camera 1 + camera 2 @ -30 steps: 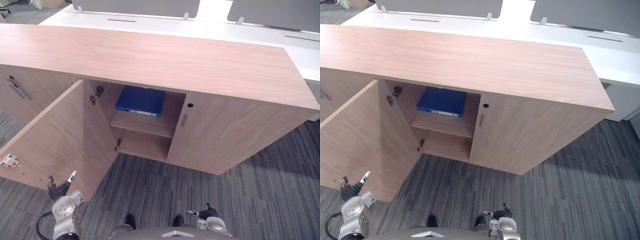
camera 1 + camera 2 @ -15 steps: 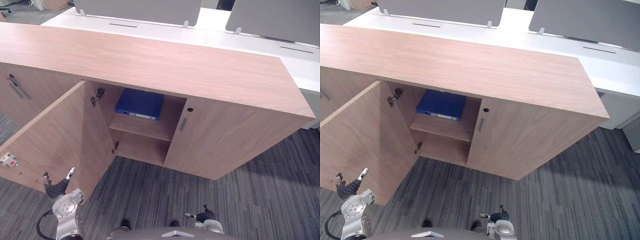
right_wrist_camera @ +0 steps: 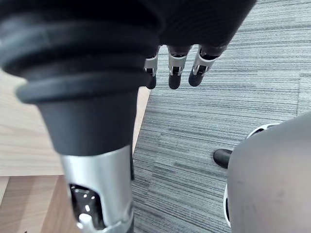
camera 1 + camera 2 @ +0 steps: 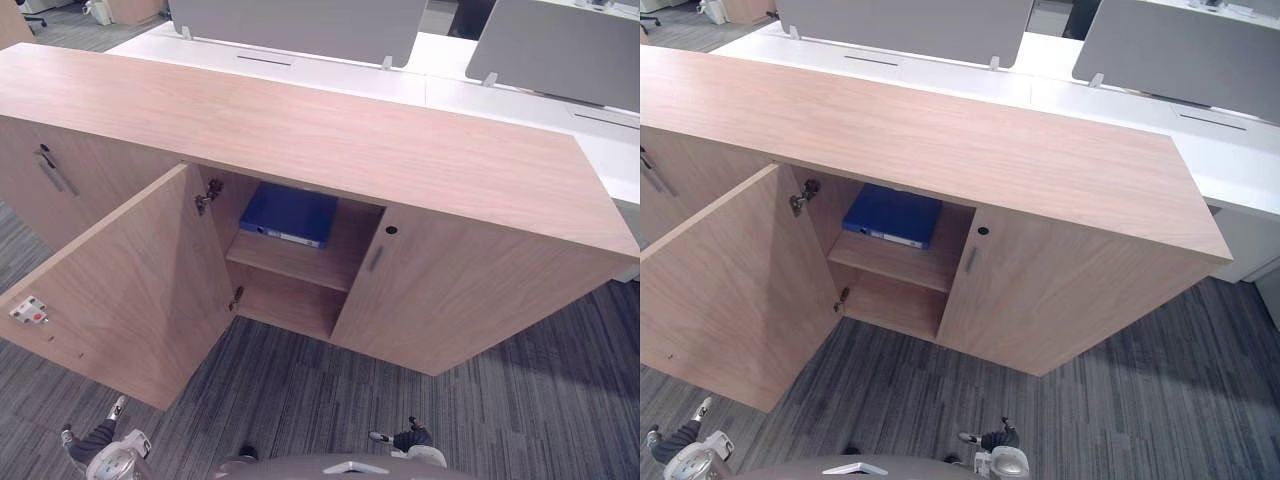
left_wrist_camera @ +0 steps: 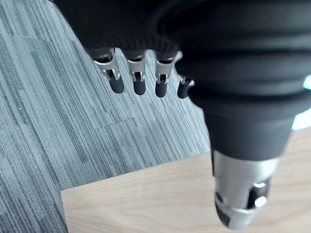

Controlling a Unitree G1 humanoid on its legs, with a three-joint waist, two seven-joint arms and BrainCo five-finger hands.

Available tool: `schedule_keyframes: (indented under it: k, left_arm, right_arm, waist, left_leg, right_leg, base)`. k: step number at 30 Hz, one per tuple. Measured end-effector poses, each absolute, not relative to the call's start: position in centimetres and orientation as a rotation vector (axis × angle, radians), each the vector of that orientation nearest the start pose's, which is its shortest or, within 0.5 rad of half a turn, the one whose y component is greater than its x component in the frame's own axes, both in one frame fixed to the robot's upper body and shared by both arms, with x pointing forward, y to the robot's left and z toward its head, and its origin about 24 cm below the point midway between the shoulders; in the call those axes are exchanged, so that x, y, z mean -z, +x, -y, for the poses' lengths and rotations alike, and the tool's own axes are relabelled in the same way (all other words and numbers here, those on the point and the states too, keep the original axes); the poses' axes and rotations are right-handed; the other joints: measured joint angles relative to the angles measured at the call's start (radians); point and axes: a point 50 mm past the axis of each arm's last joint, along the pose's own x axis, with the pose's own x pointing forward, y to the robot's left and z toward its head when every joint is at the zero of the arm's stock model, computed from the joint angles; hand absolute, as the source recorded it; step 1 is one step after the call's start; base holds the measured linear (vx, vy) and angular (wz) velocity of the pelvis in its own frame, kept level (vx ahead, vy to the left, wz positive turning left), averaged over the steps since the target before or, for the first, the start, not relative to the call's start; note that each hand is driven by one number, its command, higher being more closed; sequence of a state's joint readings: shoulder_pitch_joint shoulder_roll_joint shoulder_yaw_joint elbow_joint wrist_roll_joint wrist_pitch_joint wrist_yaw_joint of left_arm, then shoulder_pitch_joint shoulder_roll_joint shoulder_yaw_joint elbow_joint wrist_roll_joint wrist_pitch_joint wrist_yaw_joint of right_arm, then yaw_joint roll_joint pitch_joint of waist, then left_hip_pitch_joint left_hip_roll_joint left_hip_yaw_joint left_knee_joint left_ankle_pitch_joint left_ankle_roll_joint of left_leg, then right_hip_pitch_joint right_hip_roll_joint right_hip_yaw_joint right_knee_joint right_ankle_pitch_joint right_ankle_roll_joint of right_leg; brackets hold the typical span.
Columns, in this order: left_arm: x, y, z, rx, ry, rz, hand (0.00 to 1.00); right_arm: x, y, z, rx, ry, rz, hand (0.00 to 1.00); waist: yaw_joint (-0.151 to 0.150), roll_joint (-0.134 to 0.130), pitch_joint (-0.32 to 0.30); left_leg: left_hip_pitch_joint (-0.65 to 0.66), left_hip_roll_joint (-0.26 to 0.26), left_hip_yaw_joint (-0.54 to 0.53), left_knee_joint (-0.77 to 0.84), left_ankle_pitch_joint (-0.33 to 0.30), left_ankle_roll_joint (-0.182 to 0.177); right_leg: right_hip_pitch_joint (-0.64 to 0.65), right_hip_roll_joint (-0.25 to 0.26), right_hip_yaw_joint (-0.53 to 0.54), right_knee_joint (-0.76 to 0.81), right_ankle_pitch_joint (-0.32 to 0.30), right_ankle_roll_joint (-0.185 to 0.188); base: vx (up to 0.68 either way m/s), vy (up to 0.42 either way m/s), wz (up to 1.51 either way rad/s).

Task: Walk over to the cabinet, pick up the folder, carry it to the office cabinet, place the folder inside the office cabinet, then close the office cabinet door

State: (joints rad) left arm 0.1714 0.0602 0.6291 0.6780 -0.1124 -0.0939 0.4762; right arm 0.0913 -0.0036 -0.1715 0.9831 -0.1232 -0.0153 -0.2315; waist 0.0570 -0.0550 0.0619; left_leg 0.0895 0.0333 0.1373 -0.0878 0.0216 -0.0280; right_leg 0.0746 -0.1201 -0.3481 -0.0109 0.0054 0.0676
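Note:
A blue folder lies flat on the upper shelf inside the wooden office cabinet, whose left door stands swung wide open. The neighbouring door on the right is closed. My left hand hangs low by the open door's bottom corner, fingers straight and holding nothing; its wrist view shows the fingers over carpet beside a wooden edge. My right hand hangs low at the bottom centre, fingers relaxed and empty.
Another closed cabinet door with a bar handle is at the far left. White desks with grey screens stand behind the cabinet. Grey striped carpet lies in front of it.
The whole picture has shifted, so the camera moved; the cabinet sits a little lower and farther right. My left hand shows lower in view. The folder and door stand as before.

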Motion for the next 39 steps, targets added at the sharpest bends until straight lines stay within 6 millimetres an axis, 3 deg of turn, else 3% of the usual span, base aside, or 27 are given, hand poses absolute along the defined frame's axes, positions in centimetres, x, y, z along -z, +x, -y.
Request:
schedule_keyframes:
  k: [12, 19, 32, 39]
  left_arm:
    - [10.3, 7.7, -31.7, -1.107, 0.192, -0.813, 0.00]
    - [9.7, 9.5, -32.2, -0.963, 0.392, -0.817, 0.00]
    - [10.5, 9.9, -31.3, -0.823, 0.517, -0.881, 0.00]
    - [10.3, 9.9, -31.9, -0.820, 0.547, -0.885, 0.00]
  right_arm:
    - [15.8, 10.3, 18.7, 0.321, -0.154, -1.066, 0.00]
    - [15.9, 10.5, 18.7, 0.307, -0.164, -1.073, 0.00]
    - [15.9, 10.8, 19.0, 0.289, -0.191, -1.078, 0.00]
    - [15.8, 10.9, 19.1, 0.291, -0.194, -1.075, 0.00]
  waist:
    - [-0.003, -0.002, -0.004]
    - [-0.007, -0.002, -0.004]
    - [-0.026, -0.002, -0.004]
    - [-0.027, 0.002, -0.003]
  left_leg:
    - [0.000, 0.000, -0.003, 0.000, 0.000, 0.000]
    - [0.000, 0.000, -0.003, 0.000, 0.000, 0.000]
    - [0.001, 0.001, 0.010, 0.000, -0.006, -0.001]
    - [0.002, 0.001, 0.016, 0.000, -0.011, -0.004]
  right_leg:
    - [0.000, 0.001, -0.002, 0.000, -0.001, -0.001]
    - [0.000, 0.001, 0.000, 0.000, -0.001, -0.001]
    - [-0.005, 0.005, 0.013, -0.002, -0.001, -0.001]
    - [-0.005, 0.006, 0.020, -0.005, -0.001, -0.002]
  base:
    - [0.00, 0.000, 0.00]
    - [0.00, 0.000, 0.00]
    - [0.00, 0.000, -0.01]
    - [0.00, 0.000, -0.02]
